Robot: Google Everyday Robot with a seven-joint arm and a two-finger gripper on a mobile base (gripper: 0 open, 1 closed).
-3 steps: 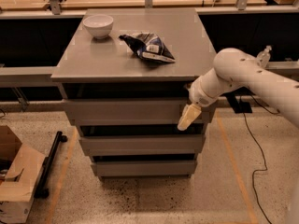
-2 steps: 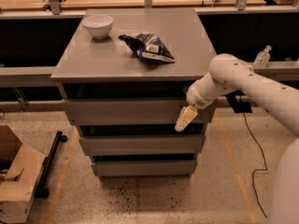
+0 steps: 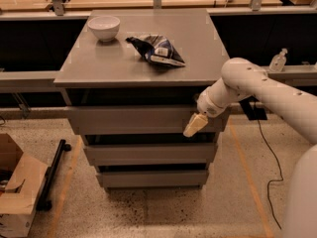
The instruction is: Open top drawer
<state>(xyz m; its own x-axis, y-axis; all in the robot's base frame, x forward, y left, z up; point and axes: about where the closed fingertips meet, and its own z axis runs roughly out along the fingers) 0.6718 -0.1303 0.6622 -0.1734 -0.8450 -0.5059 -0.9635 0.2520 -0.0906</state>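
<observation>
The top drawer point(image 3: 133, 119) is the widest grey front, just under the cabinet's top, with two narrower grey drawer fronts point(image 3: 148, 153) below it. It stands out a little from the cabinet, with a dark gap above it. My gripper point(image 3: 194, 125) hangs from the white arm point(image 3: 257, 86) at the drawer front's right end, near its lower edge, its tan fingertips pointing down and left.
A white bowl point(image 3: 104, 28) and a crumpled chip bag point(image 3: 157, 49) lie on the cabinet top point(image 3: 99, 63). A cardboard box point(image 3: 17, 187) and a black bar point(image 3: 52, 175) are on the floor at left. A bottle point(image 3: 278, 61) stands on a ledge at right. A cable point(image 3: 270, 155) runs across the floor.
The gripper has shifted slightly left and down along the top drawer's right end. The arm's elbow has swung a little nearer the cabinet.
</observation>
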